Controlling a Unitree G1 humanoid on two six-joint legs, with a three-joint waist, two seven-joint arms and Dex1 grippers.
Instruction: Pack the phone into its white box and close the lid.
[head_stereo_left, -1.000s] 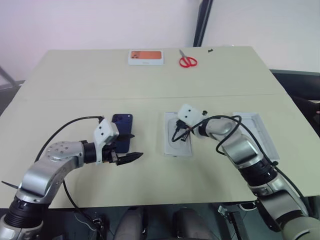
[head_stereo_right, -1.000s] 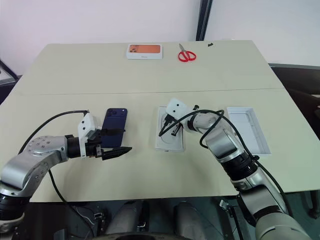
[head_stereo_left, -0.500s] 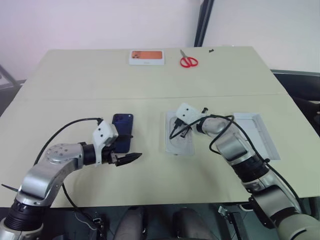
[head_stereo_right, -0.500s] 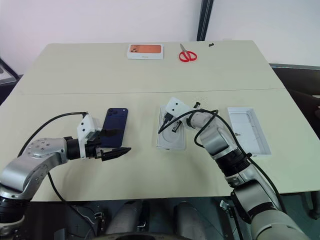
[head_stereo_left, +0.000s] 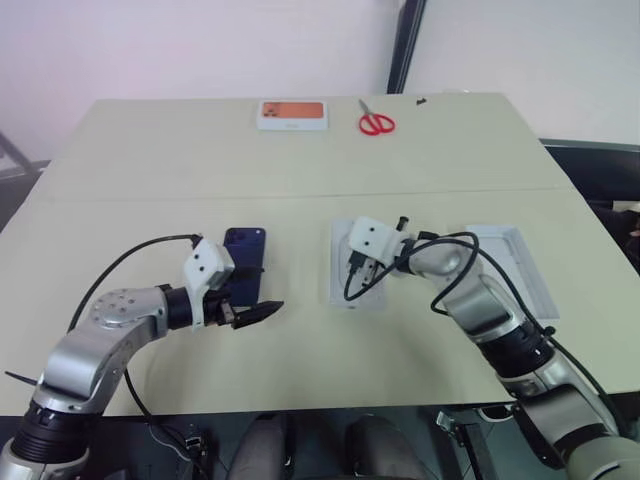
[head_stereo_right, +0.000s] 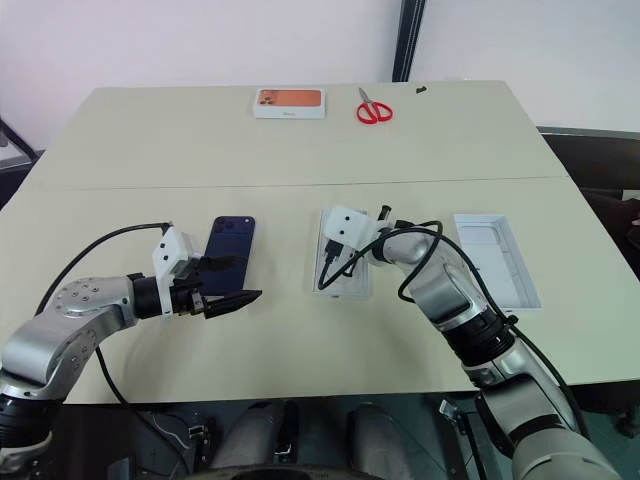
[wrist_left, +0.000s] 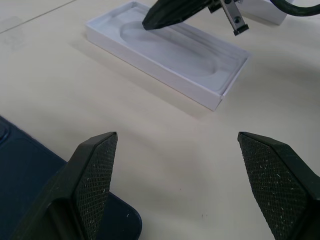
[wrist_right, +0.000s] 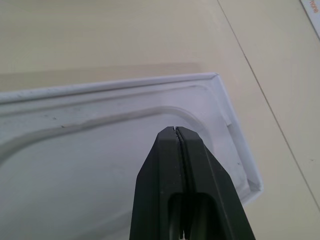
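The left gripper (head_stereo_left: 252, 292) stands released near the front of the pale beige table (head_stereo_left: 150, 170), its two black fingers (wrist_left: 95, 170) spread wide with nothing between them. Just beside it, partly under its upper finger, the slim dark navy-blue phone (head_stereo_left: 243, 262) lies flat on the tabletop, camera cluster at its far end. To the right, well apart from the phone, sits a shallow white rectangular tray with a moulded oval recess (head_stereo_left: 345, 285). The right gripper (wrist_right: 174, 131) is clenched, empty, its tip poised over that recess; contact cannot be determined. Further right lies a second shallow white tray (head_stereo_left: 520, 265) with a pale inside. At the far edge rest a white box with an orange picture (head_stereo_left: 293, 114) and red-handled scissors (head_stereo_left: 376, 121).
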